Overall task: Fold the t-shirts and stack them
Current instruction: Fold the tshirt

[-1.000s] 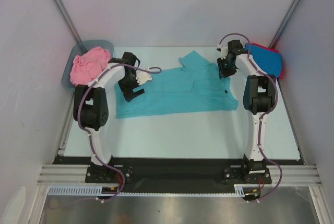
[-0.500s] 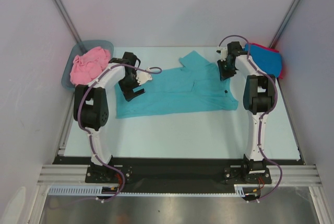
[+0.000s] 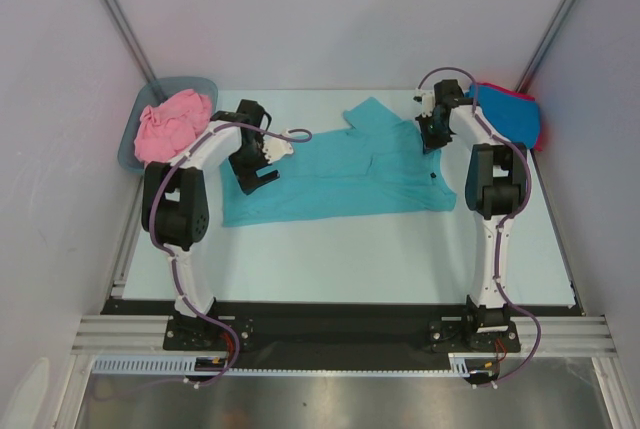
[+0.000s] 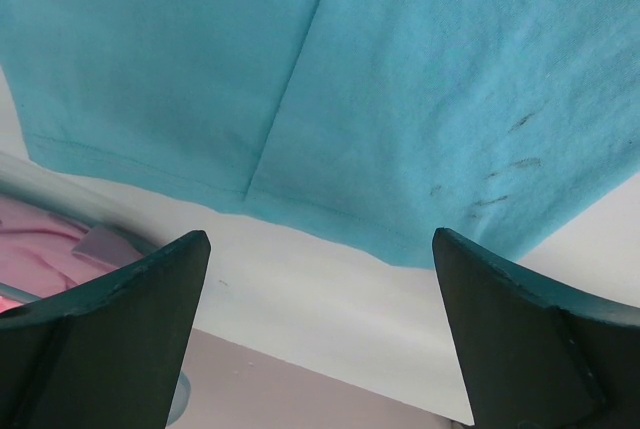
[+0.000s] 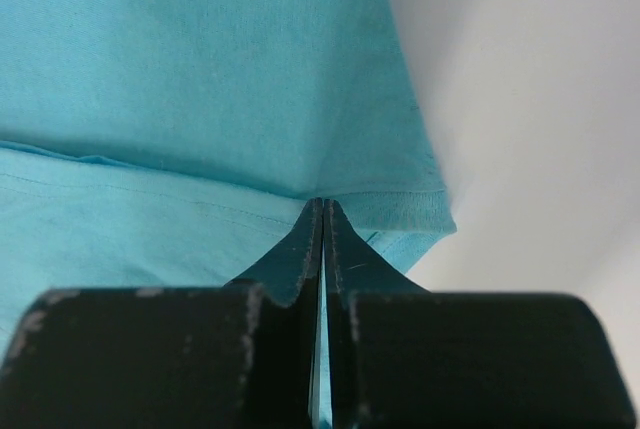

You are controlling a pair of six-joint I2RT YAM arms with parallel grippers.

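Teal t-shirt of soft cloth (image 3: 340,174): it lies spread flat across the far half of the bench (image 3: 350,259), its length running from the left side to the right. One sleeve points toward the far edge. This flat lay is what a fold needs, since edges and corners are exposed for pinching.

Right gripper (image 5: 322,204): the jaws are pressed together at the shirt's right end, on a ribbed hem corner where the cloth gathers into the fingertips. This appears to be a thin pinch of the teal t-shirt, placed at an edge so that one end can be lifted and carried over.

Left gripper (image 4: 320,239): the jaws are spread fully wide and hold nothing. It hangs over the shirt's left hem, close to the bench's left edge. Judged purpose: to take the opposite end, so that both ends move together.

Crumpled pink t-shirt (image 3: 172,121): it sits in the grey-blue plastic tub (image 3: 195,84) at the far-left corner and is not yet folded.

Bright blue t-shirt (image 3: 510,114): it rests at the far-right corner, with a red t-shirt (image 3: 531,101) showing at its edge. This is probably the stack.
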